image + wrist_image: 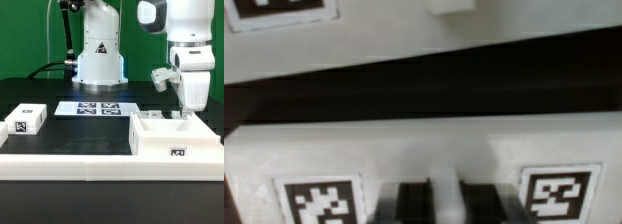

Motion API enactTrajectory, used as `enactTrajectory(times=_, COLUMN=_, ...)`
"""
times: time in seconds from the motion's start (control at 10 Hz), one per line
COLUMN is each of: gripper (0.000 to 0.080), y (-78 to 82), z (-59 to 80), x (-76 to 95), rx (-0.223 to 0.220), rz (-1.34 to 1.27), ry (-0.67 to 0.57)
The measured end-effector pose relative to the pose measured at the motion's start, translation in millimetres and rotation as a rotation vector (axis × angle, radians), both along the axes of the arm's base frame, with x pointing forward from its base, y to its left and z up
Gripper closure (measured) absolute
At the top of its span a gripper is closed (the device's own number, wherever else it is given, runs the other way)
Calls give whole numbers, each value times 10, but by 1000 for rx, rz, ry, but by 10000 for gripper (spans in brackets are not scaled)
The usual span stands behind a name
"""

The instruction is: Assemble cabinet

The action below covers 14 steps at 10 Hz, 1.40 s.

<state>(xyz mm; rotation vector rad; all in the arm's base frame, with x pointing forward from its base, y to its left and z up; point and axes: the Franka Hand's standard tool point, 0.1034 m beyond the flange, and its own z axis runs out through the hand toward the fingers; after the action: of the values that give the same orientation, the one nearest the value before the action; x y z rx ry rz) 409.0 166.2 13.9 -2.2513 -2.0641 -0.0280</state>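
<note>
The cabinet (175, 145) is a big white box, open on top, with a tag on its front; it stands on the black table at the exterior view's right. My gripper (183, 117) comes straight down onto a loose white panel behind it. In the wrist view the panel's white face (420, 150) carries two tags. The gripper (441, 203) has its two dark fingers (406, 205) close together, with the thin white handle of the panel between them. It looks shut on that handle.
A small white tagged block (27, 120) lies at the exterior view's left. The marker board (100, 107) lies flat mid-table before the arm's base (100, 55). A white ledge (70, 160) runs along the front. Another white tagged surface (349, 45) shows beyond the panel.
</note>
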Motion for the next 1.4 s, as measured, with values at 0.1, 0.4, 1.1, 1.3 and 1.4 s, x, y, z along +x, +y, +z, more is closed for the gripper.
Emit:
enactTrajectory(times=0.1, gripper=732, y=0, z=0, x=1, rx=0, rz=0, ry=0)
enactTrajectory(times=0.4, gripper=731, y=-3, z=10, x=6, rx=-1, rz=-2, ry=-1)
enactTrajectory(times=1.1, gripper=731, y=-448, z=368, x=153, rx=-43, rz=-31, ry=-17)
enactTrajectory(times=1.3, gripper=731, y=-462, z=360, x=157, rx=-43, rz=-38, ry=-16)
enactTrajectory(times=1.4, gripper=731, y=-464, z=356, x=154, rx=-43, rz=-38, ry=-15)
